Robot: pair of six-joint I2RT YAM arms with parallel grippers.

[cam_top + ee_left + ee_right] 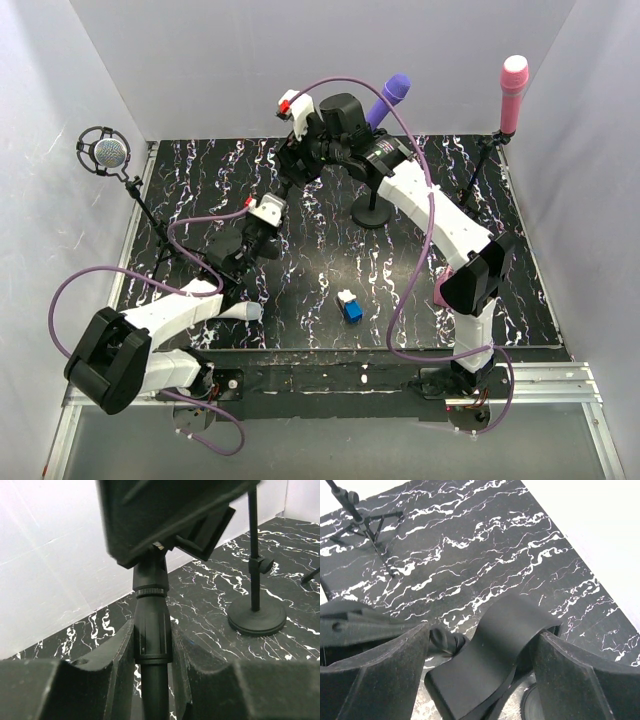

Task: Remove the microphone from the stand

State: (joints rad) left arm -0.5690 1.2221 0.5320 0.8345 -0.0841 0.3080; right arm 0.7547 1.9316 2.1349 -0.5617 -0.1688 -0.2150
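My left gripper (262,228) (152,645) is shut on the black pole (152,625) of a stand, just below its collar. On top of that stand sits a black curved clip (490,650), with nothing lying in it. My right gripper (297,155) (480,655) stands open around the clip; its right finger touches the clip's end and the left finger is clear of it. Three microphones show in the top view: a purple one (393,95), a pink one (513,88) and a silver mesh one (105,152), each up on its own stand.
A round-based stand (372,214) (256,615) stands right of the held pole. The silver microphone's tripod legs (165,250) (362,525) spread at the left. A small blue and white object (350,307) lies on the marbled table (300,300). White walls close in three sides.
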